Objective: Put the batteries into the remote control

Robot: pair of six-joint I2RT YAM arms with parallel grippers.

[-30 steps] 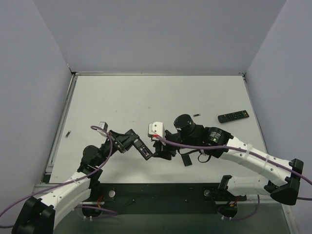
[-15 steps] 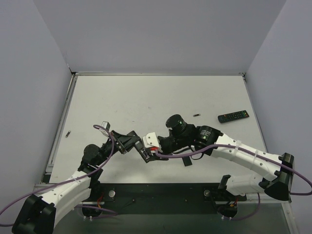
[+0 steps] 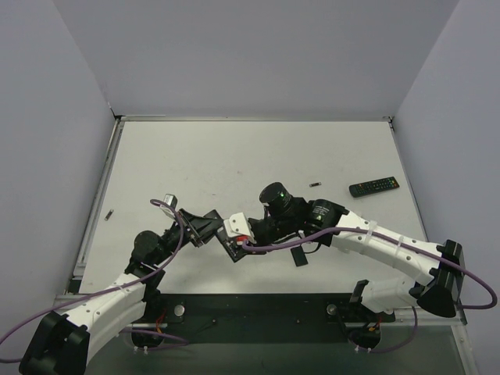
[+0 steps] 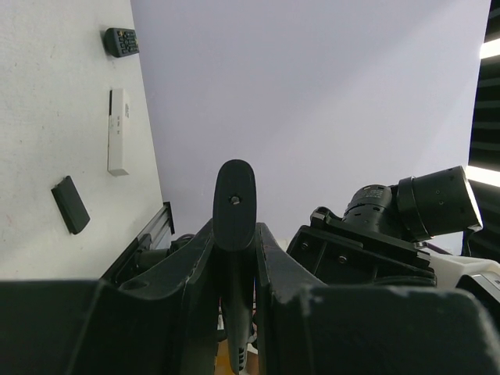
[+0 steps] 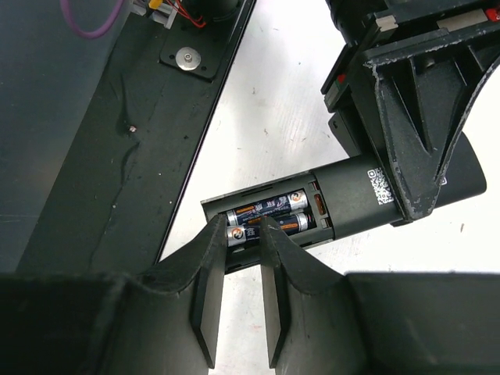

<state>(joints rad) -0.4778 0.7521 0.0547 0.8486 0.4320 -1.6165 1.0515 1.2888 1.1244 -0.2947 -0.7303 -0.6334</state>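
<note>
Batteries (image 5: 266, 217): two side by side in open compartment of remote control (image 5: 351, 195), over table (image 3: 234, 156) near front edge. Since second ago: right arm (image 3: 375, 238) swung left, jaws narrowed. Right gripper (image 5: 240, 231): slim gap, tips at batteries' near end, contact unclear. Left gripper (image 4: 234, 262): clamped on remote control, arm reaching forward-right.

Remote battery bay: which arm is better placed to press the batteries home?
Right: the right claw hovers over the two batteries lying in the open remote; the left claw is clamped on that remote, steadying it.
</note>
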